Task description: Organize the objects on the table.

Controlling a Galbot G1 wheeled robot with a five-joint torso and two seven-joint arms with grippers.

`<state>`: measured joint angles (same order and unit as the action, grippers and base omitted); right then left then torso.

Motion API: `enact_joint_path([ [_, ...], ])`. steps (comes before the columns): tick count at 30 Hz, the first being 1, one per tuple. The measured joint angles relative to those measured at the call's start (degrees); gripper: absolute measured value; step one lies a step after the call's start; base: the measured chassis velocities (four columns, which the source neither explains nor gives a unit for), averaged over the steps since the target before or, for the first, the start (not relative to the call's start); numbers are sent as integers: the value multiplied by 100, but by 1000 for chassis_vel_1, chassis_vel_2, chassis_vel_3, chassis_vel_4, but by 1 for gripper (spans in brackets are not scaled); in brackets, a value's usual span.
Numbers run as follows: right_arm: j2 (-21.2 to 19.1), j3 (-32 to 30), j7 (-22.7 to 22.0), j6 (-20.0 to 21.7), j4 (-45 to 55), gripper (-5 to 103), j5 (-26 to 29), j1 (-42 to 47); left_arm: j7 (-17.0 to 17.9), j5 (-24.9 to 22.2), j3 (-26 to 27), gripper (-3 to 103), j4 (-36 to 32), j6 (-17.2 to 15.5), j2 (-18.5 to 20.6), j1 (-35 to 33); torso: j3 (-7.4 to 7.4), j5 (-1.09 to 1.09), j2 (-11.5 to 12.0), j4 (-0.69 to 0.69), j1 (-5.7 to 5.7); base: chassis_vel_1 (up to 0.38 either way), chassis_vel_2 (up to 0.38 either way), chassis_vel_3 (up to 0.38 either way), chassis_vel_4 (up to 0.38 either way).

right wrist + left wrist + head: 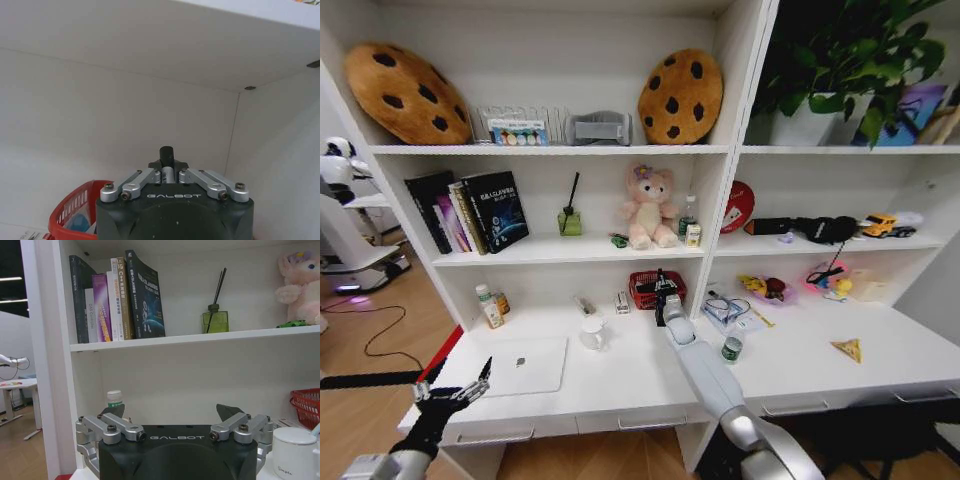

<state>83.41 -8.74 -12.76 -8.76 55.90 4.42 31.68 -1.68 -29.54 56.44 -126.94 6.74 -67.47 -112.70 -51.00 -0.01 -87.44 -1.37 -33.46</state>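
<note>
A thin silver laptop lies closed at the left of the white table. My left gripper hovers open at the table's front left corner, near the laptop; in the left wrist view the left gripper holds nothing. My right gripper reaches to the back of the table, over the red basket. It is shut on a black pen that stands upright between its fingers. A small green can stands right of that arm. A tiny green toy car sits on the shelf above.
A white mug stands mid-table, with bottles at the back left. Books, a reed diffuser and a pink plush bear fill the shelf above. Toys and a yellow wedge lie to the right.
</note>
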Motion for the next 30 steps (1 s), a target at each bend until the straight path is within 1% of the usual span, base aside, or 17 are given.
enact_joint_path([
  [12, 19, -127, 6, -119, -231, 12, -93, 33, 0, 0, 0, 100, 0, 0, 0, 0, 0, 0, 0, 0, 0, 0, 0, 0, 0],
  [14, 4, -121, 5, -121, -179, 12, -185, 118, 0, 0, 0, 100, 0, 0, 0, 0, 0, 0, 0, 0, 0, 0, 0, 0, 0],
  [15, -5, -107, -12, -87, -111, 9, -209, 168, 0, 0, 0, 100, 0, 0, 0, 0, 0, 0, 0, 0, 0, 0, 0, 0, 0],
  [16, -5, -107, -12, -87, -111, 9, -209, 168, 0, 0, 0, 100, 0, 0, 0, 0, 0, 0, 0, 0, 0, 0, 0, 0, 0],
  [17, -17, -87, -34, -43, -38, 12, -221, 226, 0, 0, 0, 100, 0, 0, 0, 0, 0, 1, 0, 0, 0, 0, 0, 0, 0],
  [19, -42, -53, -74, 2, 91, 22, -273, 331, 0, 0, 0, 100, 0, 0, 0, 0, 0, 1, 0, 0, 0, 0, 0, 0, 0],
  [20, -42, -53, -74, 2, 91, 22, -273, 331, 0, 0, 0, 100, 0, 0, 0, 0, 0, 1, 0, 0, 0, 0, 0, 0, 0],
  [22, -78, -40, -133, 35, 229, 33, -349, 418, 0, 0, 0, 100, 0, 0, 0, 0, 1, 0, 0, 0, 0, 0, 0, 0, 0],
  [24, -90, -35, -158, 49, 276, 33, -358, 438, 0, 0, 0, 100, 0, 0, 0, 0, 0, 1, 0, 0, 0, 0, 0, 0, 0],
  [27, -218, 59, -356, 275, 829, 49, -260, 607, 0, 0, 0, 100, 0, 0, 0, 0, 0, 0, 0, 0, 0, 0, 0, 0, 0],
  [28, -218, 59, -356, 275, 829, 49, -260, 607, 0, 0, 0, 100, 0, 0, 0, 0, 0, 0, 0, 0, 0, 0, 0, 0, 0],
  [30, -385, 228, -695, 552, 1567, 61, -67, 812, 0, 0, 0, 100, 0, 0, 0, 0, 0, 1, 0, 1, 0, 0, 0, 0, 0],
])
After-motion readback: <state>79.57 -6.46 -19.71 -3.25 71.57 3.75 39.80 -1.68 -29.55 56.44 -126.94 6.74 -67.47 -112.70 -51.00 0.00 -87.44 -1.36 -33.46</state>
